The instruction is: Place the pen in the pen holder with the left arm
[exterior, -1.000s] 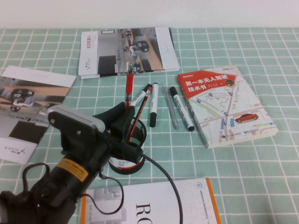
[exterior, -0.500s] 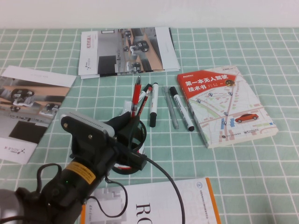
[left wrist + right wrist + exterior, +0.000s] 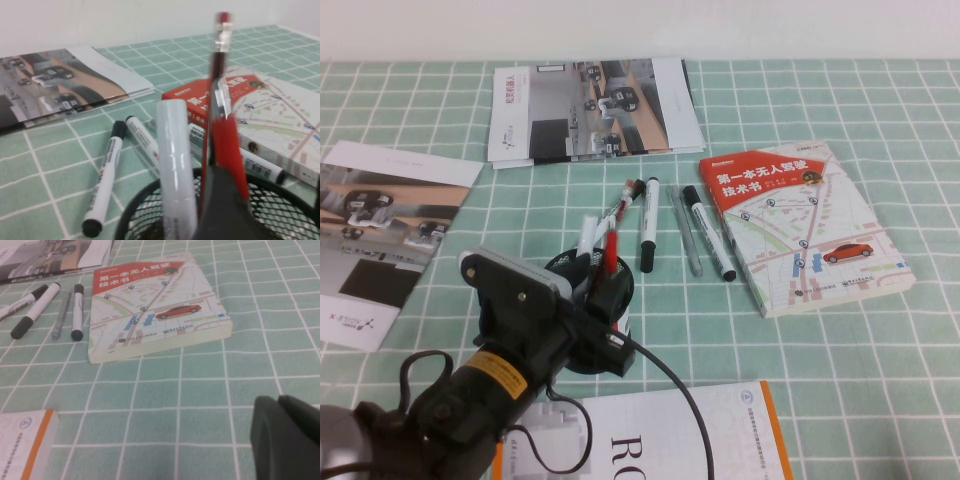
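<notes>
The red pen [image 3: 610, 252] stands nearly upright inside the black mesh pen holder [image 3: 620, 290], beside a white marker [image 3: 585, 238] that is also in it. My left gripper [image 3: 603, 292] sits right at the holder's rim on its near side, jaws apart, and no longer grips the pen. In the left wrist view the pen [image 3: 223, 107] rises behind one dark finger [image 3: 220, 210], with the white marker [image 3: 175, 170] and the mesh rim [image 3: 282, 197] around it. My right gripper [image 3: 279, 407] hovers shut and empty over bare tablecloth, outside the high view.
Three black-capped markers [image 3: 647, 238] [image 3: 710, 233] and a grey pen [image 3: 686, 232] lie beyond the holder. A red-topped map book [image 3: 805, 225] lies to the right. Brochures [image 3: 590, 105] [image 3: 380, 230] lie at the back and left, and an orange-edged booklet [image 3: 660, 440] lies at the front.
The red pen has dropped from just above the holder down into it. My left arm has moved slightly forward and lower, and the gripper has let go of the pen.
</notes>
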You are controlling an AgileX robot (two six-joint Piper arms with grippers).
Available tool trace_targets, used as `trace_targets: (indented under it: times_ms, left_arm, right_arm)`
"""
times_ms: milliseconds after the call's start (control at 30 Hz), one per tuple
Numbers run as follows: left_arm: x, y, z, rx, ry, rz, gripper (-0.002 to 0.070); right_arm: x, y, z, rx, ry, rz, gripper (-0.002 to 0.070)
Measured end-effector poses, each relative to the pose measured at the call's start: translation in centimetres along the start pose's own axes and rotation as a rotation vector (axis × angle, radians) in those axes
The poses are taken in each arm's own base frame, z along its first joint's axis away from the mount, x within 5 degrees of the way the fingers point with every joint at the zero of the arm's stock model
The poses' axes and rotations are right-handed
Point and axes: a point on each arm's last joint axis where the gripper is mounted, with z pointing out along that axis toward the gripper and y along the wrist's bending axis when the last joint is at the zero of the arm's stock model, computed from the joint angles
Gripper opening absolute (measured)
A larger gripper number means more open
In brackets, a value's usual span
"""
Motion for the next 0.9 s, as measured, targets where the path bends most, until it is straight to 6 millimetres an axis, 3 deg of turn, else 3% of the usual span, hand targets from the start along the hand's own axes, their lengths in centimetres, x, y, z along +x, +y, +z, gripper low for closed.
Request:
trace_targets:
  times_ms: [100,200,267,400,500,700,900]
  left_arm:
    - [-0.3,0.2,-0.1,-0.022,-0.008,-0.011,0.0369]
    - [-1.5,0.4,-0.7,-0.041,-0.041,0.008,0.0359]
    - [-2.6,0.5,-1.5,-0.044,-0.06,0.016,0.03]
    - [-4.9,0.4,-3.5,-0.025,-0.034,0.008,0.0078]
    - [-6.6,0.3,-5.3,-0.003,-0.005,-0.005,0.0022]
    - [-8.5,0.2,-9.3,0.035,0.078,-0.053,0.0001]
    - [-10.1,0.2,-12.2,0.065,0.046,-0.051,0.0]
  right_arm:
    - [0.0,0.0,0.0,0.0,0.0,0.0,-0.002]
    - [0.0,0.0,0.0,0.0,0.0,0.0,-0.002]
    - [0.0,0.0,0.0,0.0,0.0,0.0,-0.002]
    - [0.0,0.0,0.0,0.0,0.0,0.0,-0.002]
    - [0.0,0.0,0.0,0.0,0.0,0.0,-0.002]
    - [0.0,0.0,0.0,0.0,0.0,0.0,-0.002]
    - [0.0,0.0,0.0,0.0,0.0,0.0,-0.002]
